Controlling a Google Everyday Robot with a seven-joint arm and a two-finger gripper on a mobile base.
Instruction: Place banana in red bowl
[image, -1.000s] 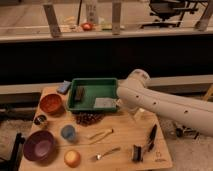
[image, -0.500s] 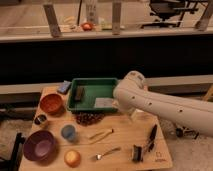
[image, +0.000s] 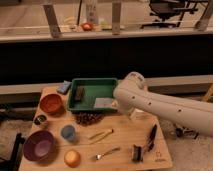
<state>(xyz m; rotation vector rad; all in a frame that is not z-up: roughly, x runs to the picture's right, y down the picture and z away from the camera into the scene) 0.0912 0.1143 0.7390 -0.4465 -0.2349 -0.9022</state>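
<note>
The banana (image: 100, 135) is slim and pale yellow. It lies on the wooden table, in front of the middle, right of the small blue cup (image: 68, 132). The red bowl (image: 51, 103) stands at the table's left, left of the green tray (image: 75, 105), and is empty. My white arm (image: 150, 102) reaches in from the right, and its bend hangs over the tray's right front corner. My gripper is hidden behind the arm there. The banana lies apart from the arm, to the front left of it.
A purple bowl (image: 39, 145) is at front left, with an orange fruit (image: 72, 158) and a silver spoon (image: 106, 153) to its right. A dark clustered heap (image: 89, 118) lies before the tray. Black tools (image: 150, 137) lie at front right. A blue sponge (image: 63, 87) and a small dark cup (image: 40, 119) are at the left.
My arm has swung a little to the left, further over the tray's right corner. The objects on the table have not moved.
</note>
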